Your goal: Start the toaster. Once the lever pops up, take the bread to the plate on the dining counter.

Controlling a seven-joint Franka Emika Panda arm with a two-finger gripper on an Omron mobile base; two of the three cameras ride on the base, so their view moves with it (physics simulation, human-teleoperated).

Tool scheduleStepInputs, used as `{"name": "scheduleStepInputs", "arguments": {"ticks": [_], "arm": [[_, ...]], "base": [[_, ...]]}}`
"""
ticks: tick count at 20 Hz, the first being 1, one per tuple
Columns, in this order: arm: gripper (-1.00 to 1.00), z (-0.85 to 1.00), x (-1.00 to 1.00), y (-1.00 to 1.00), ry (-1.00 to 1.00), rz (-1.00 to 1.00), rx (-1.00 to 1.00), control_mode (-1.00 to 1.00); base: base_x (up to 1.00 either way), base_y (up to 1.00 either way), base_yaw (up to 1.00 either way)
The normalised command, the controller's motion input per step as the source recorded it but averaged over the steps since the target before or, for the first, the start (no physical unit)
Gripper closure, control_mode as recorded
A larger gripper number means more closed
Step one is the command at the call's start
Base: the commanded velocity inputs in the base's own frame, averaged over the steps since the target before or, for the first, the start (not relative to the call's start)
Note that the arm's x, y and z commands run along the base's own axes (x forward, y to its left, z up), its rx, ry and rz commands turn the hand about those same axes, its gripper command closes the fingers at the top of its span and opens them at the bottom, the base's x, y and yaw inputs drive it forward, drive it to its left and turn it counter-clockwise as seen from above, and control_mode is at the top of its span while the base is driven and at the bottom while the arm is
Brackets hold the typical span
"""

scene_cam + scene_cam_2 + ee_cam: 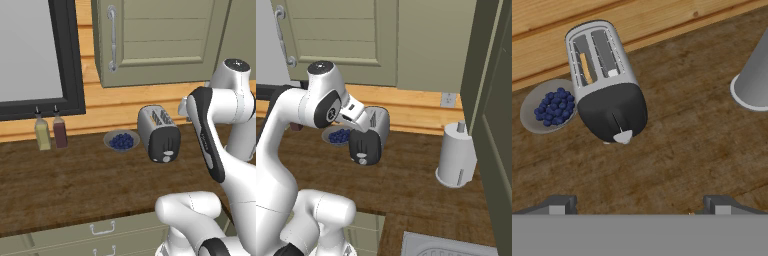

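The silver toaster lies on the wood worktop with its black end panel turned toward my hand; it also stands right of centre in the left base view. The pale grey lever sits at the panel's near end. The thin tan edge of the bread shows in one slot. My gripper hovers above the worktop short of the panel, open, with nothing between its fingertips. The plate and the dining counter are out of view.
A grey bowl of blueberries sits just left of the toaster. Two bottles stand by the back wall at the left. A paper-towel holder stands to the right, with a sink corner below it. Cabinets hang overhead.
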Motion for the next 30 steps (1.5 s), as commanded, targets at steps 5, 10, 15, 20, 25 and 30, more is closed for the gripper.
{"name": "scheduleStepInputs", "arguments": {"ticks": [5, 10, 15, 20, 25, 30], "arm": [[-1.0, 0.0, 0.0, 0.0, 0.0, 0.0, 0.0, -1.0], [-1.0, 0.0, 0.0, 0.0, 0.0, 0.0, 0.0, -1.0], [-1.0, 0.0, 0.0, 0.0, 0.0, 0.0, 0.0, -1.0], [-1.0, 0.0, 0.0, 0.0, 0.0, 0.0, 0.0, -1.0], [-1.0, 0.0, 0.0, 0.0, 0.0, 0.0, 0.0, -1.0], [-1.0, 0.0, 0.0, 0.0, 0.0, 0.0, 0.0, -1.0]], "base": [[0.0, 0.0, 0.0], [0.0, 0.0, 0.0], [0.0, 0.0, 0.0], [0.0, 0.0, 0.0], [0.0, 0.0, 0.0], [0.0, 0.0, 0.0]]}}
